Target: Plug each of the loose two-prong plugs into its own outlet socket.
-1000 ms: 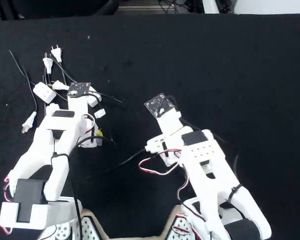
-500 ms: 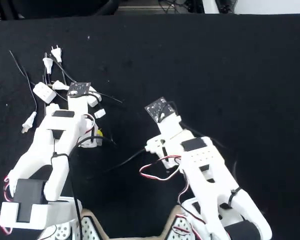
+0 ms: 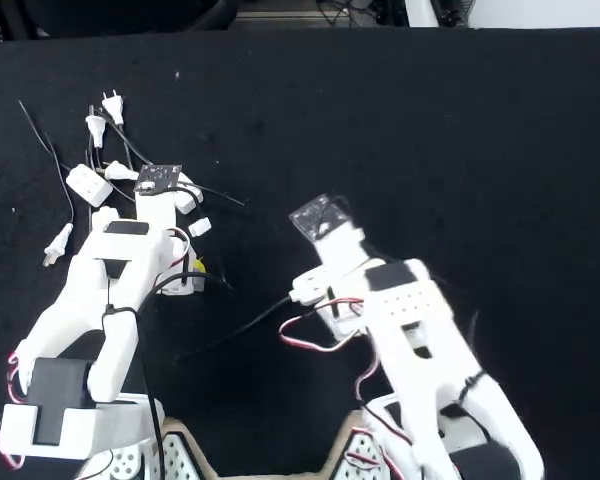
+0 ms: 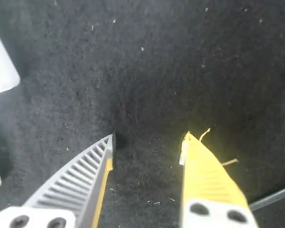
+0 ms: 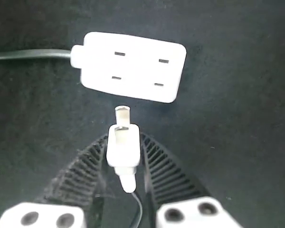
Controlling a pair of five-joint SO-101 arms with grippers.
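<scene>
Your right gripper [image 5: 124,138] is closed on a white two-prong plug [image 5: 123,154], w/ both ribbed black fingers [image 5: 80,175] pressed against the plug's sides and its thin dark lead [image 5: 138,211] running back btwn them. The prongs point at a white rectangular four-slot outlet block [image 5: 133,66]. Their tips sit just short of the block's near edge, not touching, approx in line w/ its left slot pair. A dark cable [image 5: 28,54] leaves one short end of the block. Block and cable lie on the black cloth table [image 5: 237,142].

Your left gripper [image 4: 148,142] is partly open, w/ nothing btwn the grey ribbed finger [image 4: 85,175] and the yellow finger [image 4: 206,175]; black cloth lies under them. A white object [image 4: 0,66] cuts in at the frame edge, can't tell what it is.

In the high view your left arm [image 3: 120,270] is over a cluster of white plugs and sockets at the table's left side. A white square socket block [image 3: 88,185] lies just beside its wrist, a far white plug [image 3: 111,100] and a second white plug [image 3: 96,127] lie beyond that, and a third white plug [image 3: 55,245] lies nearer the arm's base. Your right arm [image 3: 400,310] is mid-table, well apart from that cluster
</scene>
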